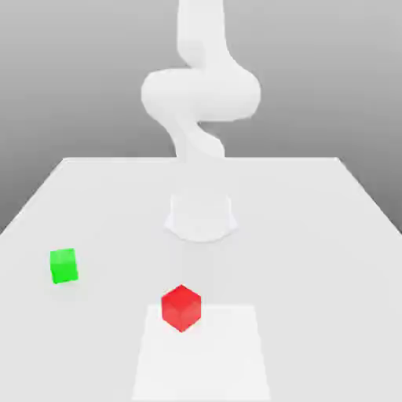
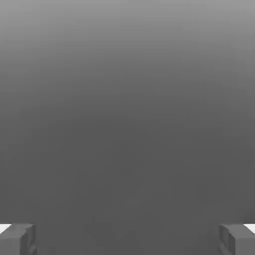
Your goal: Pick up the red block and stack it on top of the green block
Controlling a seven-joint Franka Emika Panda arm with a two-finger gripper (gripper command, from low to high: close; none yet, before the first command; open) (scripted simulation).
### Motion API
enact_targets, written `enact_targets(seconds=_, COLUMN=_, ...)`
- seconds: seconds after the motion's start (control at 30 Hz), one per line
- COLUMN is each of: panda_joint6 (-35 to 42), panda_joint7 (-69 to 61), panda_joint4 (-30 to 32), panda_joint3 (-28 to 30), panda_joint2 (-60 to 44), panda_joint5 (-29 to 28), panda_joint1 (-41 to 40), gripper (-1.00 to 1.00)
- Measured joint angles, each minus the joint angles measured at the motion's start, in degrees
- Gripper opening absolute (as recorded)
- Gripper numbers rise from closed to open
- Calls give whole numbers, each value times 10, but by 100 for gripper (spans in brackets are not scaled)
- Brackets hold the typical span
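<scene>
The red block (image 1: 181, 308) sits on the white table (image 1: 314, 259), near the front and about in the middle of the exterior view. The green block (image 1: 63, 265) rests on the same table, apart from the red one, farther back and toward the exterior view's left. Nothing lies on either block. In the hand view my gripper (image 2: 127, 239) is open: its two grey fingertips (image 2: 17, 239) stand far apart with only a plain grey background between them. Neither block is between the fingers.
The arm's white base (image 1: 200, 216) stands on the table behind the red block, and its links (image 1: 200, 94) rise above it. A paler rectangular patch (image 1: 228, 361) marks the table's front, partly under the red block. The table's side edges slant outward toward the front.
</scene>
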State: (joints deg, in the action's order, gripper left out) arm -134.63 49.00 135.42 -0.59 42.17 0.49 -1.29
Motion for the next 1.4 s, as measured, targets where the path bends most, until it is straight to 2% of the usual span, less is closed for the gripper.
enact_targets(seconds=0.4, panda_joint6=-165, panda_joint7=193, panda_joint4=207, panda_joint3=-41, panda_joint2=-217, panda_joint5=19, panda_joint1=-69, gripper=0)
enact_targets(seconds=0.57, panda_joint6=-257, panda_joint7=295, panda_joint4=297, panda_joint3=-55, panda_joint2=-342, panda_joint5=14, panda_joint1=-97, gripper=0)
enact_targets(seconds=0.8, panda_joint6=-401, panda_joint7=355, panda_joint4=297, panda_joint3=-16, panda_joint2=-518, panda_joint5=-37, panda_joint1=-77, gripper=0)
enact_targets(seconds=0.83, panda_joint6=-410, panda_joint7=356, panda_joint4=295, panda_joint3=-12, panda_joint2=-529, panda_joint5=-39, panda_joint1=-73, gripper=-100)
enact_targets(seconds=1.07, panda_joint6=-409, panda_joint7=359, panda_joint4=296, panda_joint3=-11, panda_joint2=-527, panda_joint5=-42, panda_joint1=-72, gripper=-100)
enact_targets(seconds=1.3, panda_joint6=-296, panda_joint7=330, panda_joint4=314, panda_joint3=-22, panda_joint2=-394, panda_joint5=-1, panda_joint1=-72, gripper=-100)
enact_targets(seconds=1.4, panda_joint6=-262, panda_joint7=347, panda_joint4=316, panda_joint3=8, panda_joint2=-358, panda_joint5=-12, panda_joint1=-113, gripper=-100)
